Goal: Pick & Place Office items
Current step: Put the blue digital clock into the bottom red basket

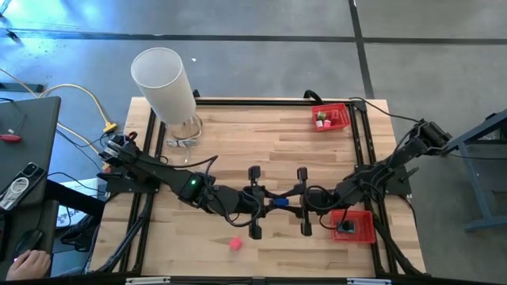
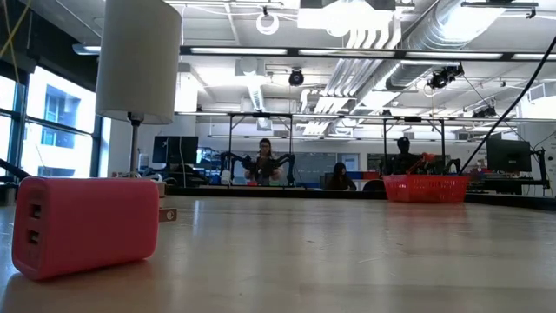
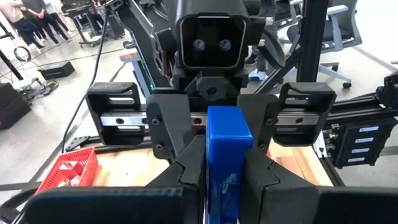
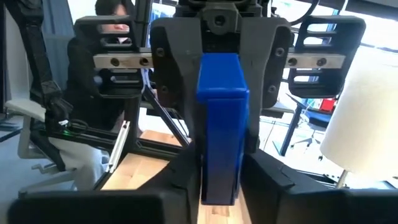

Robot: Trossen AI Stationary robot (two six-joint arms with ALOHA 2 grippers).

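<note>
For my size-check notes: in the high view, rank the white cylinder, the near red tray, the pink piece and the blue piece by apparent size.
1. white cylinder, though it stands tall, nearer the camera
2. near red tray
3. pink piece and blue piece: both tiny, too alike to rank

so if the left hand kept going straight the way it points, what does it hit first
The blue piece it already holds between its fingers; right behind that, the right hand, facing it and closing around the same piece.

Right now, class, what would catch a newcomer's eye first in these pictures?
At the table's middle the left gripper and right gripper meet nose to nose, the left shut on one blue block, the right still closing around it. A tall white cylinder stands at the far left corner, and a pink charger block lies alone near the front edge.
</note>
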